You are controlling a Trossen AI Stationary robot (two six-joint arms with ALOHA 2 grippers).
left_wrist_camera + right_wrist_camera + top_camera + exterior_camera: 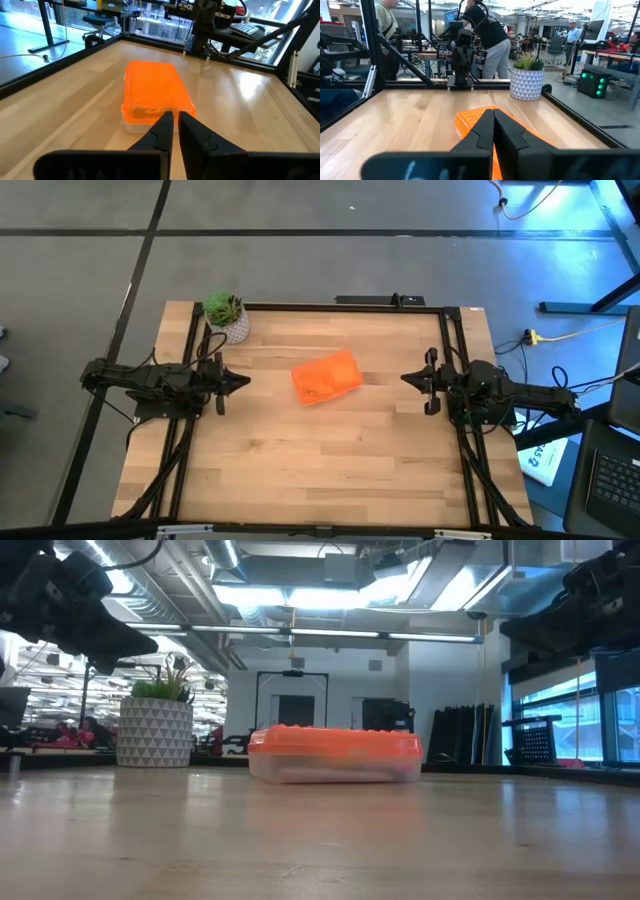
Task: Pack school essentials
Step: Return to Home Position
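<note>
A clear case with an orange lid (326, 377) lies flat on the table's middle, lid shut; it also shows in the low view (335, 754) and both wrist views (152, 95) (470, 118). Pale shapes show through its clear wall, but no loose stationery is in view on the table. My left gripper (243, 381) (176, 121) hovers at the table's left side, pointing at the case, its fingers nearly together. My right gripper (405, 378) (493, 120) hovers at the right side, shut, also pointing at the case. Neither touches anything.
A small green plant in a white patterned pot (227, 316) (156, 725) (527, 78) stands near the table's far left corner. A dark frame rail (340, 306) runs around the table. People stand in the room beyond the table in the right wrist view.
</note>
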